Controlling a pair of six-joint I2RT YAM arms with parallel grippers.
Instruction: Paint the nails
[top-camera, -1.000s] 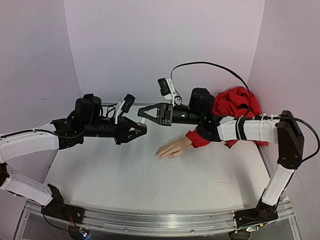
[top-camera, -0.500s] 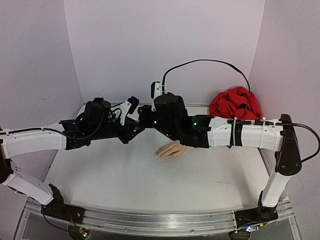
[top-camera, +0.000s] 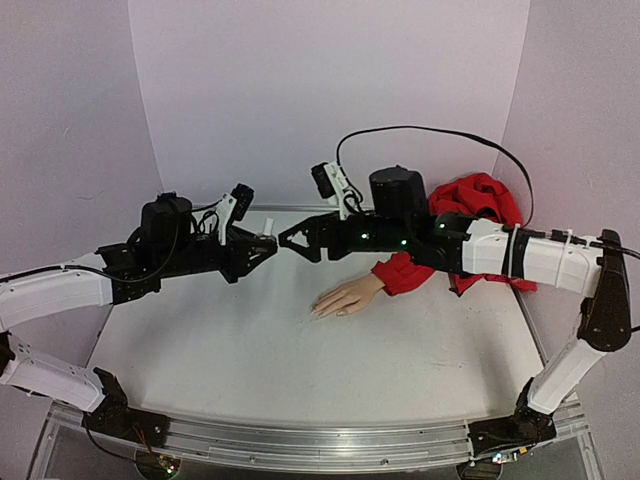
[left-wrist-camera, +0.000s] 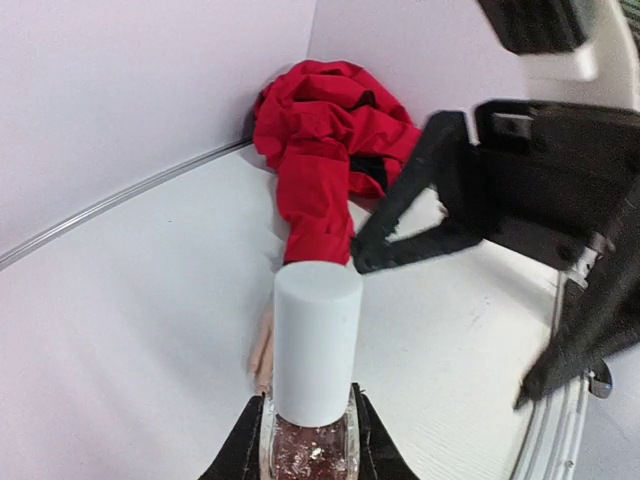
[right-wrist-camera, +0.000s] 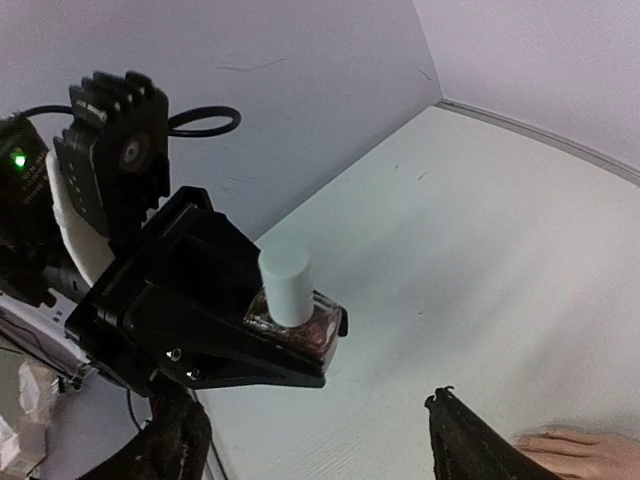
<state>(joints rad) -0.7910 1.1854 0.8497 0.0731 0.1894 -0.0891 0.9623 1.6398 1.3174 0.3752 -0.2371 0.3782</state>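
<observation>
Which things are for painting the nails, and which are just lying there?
For the job: mannequin hand and its nails; white-capped polish bottle, held in the left gripper; open right gripper near the cap.
Just lying there: red cloth heaped at the back.

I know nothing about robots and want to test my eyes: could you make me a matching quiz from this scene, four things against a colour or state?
Things:
1. left end effector
2. right end effector
3. mannequin hand
4. sleeve

Colour or state:
A. red
B. lying on the white table
C. open, holding nothing
D. shut on the small bottle

Pairs: 1-D, 2-C, 3-B, 4-A
</observation>
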